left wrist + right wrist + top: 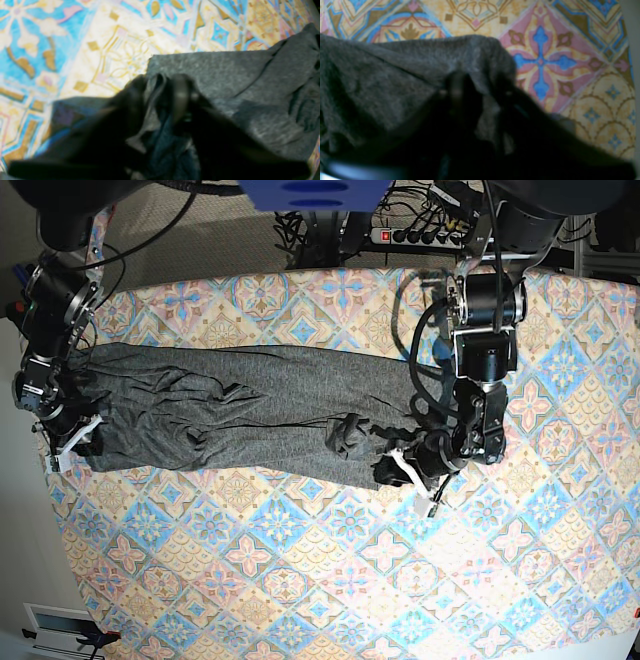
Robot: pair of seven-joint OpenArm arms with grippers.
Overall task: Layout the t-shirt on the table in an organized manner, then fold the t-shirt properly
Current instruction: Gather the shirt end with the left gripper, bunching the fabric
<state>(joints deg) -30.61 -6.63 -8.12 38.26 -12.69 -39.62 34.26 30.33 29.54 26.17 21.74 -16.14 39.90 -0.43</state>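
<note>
Fingers of both grippers pinched grey cloth as we worked the t-shirt, which lay stretched in a long wrinkled band across the far half of the table, roughly laid out but unfolded. Our left gripper reached low at the shirt's bunched end; our right gripper crouched at the opposite end.

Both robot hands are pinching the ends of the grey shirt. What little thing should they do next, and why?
Probably lift a little and pull gently apart. The left gripper and right gripper each pinch an end of the t-shirt, which lies in a long, wrinkled strip with a bunched lump near the left gripper. Stretching it should smooth it on the table.
</note>
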